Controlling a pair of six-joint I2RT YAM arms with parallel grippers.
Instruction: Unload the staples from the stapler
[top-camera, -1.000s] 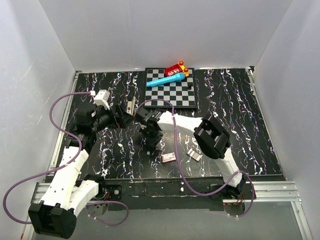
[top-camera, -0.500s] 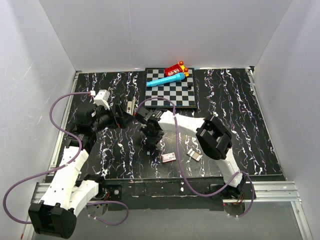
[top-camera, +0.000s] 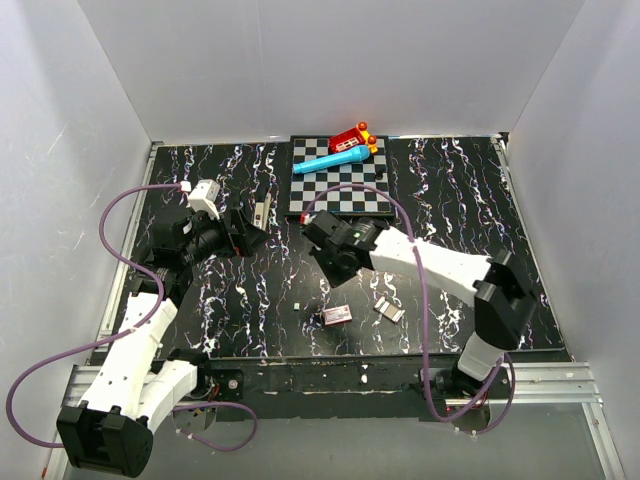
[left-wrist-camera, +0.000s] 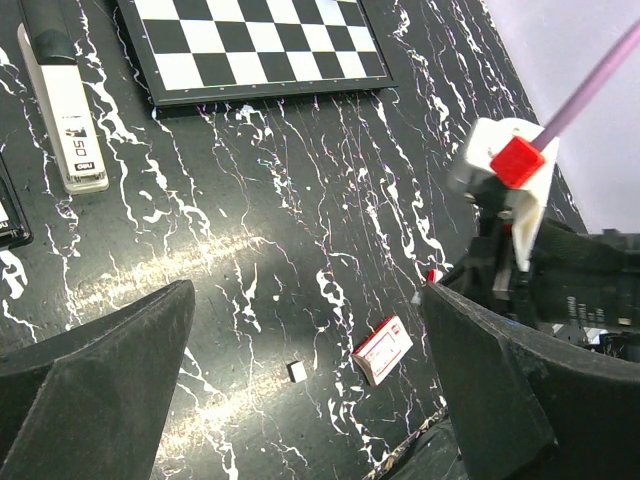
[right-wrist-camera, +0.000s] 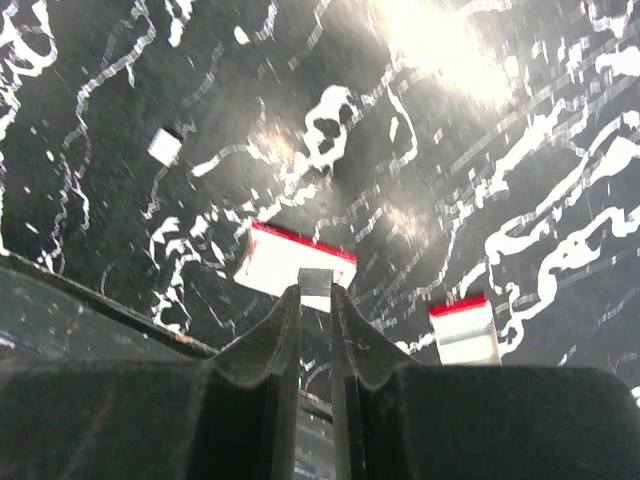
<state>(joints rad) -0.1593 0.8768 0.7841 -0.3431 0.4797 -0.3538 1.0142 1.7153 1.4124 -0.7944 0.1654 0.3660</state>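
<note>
Right wrist view has the right jaws gripping a staples strip (right-wrist-camera: 313, 283) above the table (right-wrist-camera: 520, 150), well apart from the stapler (left-wrist-camera: 68, 120), so unloading looks mostly done; left jaws stand wide open, empty

- table (top-camera: 470, 210): black, streaked with white marble-like veins
- chessboard (top-camera: 345, 185): black-and-white chequers inside a black frame
- marker (top-camera: 335, 160): bright turquoise blue
- toy (top-camera: 352, 137): red with yellow bits
- stapler (left-wrist-camera: 65, 100): black at one end, silvery-white along the body, small dark print
- small box (left-wrist-camera: 383, 350): white with a red edge
- staples (right-wrist-camera: 315, 283): pale silvery grey
- left arm (top-camera: 135, 350) and right arm (top-camera: 440, 265): white shells, black joints
- cable (top-camera: 110, 230): purple
</note>
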